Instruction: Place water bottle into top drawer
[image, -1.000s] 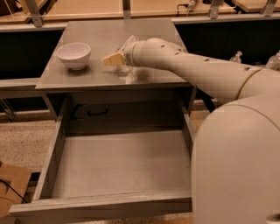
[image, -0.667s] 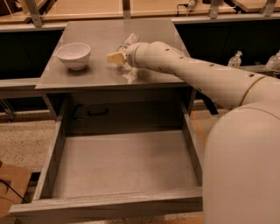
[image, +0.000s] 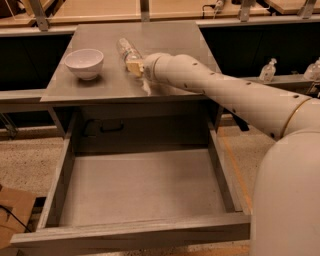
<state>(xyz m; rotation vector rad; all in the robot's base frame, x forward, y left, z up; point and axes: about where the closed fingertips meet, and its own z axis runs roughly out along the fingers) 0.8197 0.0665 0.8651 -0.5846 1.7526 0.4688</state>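
Where gripper (image: 142, 70) meets water bottle (image: 128, 50) on table (image: 170, 35) (label unreadable), drawer (image: 140, 192) open.

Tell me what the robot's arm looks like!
The arm is a fat, smooth, cream-white tube with rows of little dark dots and a thin brownish ring near its big rounded shoulder. No loose cables show. The gripper is at its far tip, over the table beside the water bottle, mostly hidden.

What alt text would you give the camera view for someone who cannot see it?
The robot's arm reaches over the grey table, its gripper at the near end of a clear water bottle, with a white bowl beside it. Below, the top drawer stands pulled open and empty.
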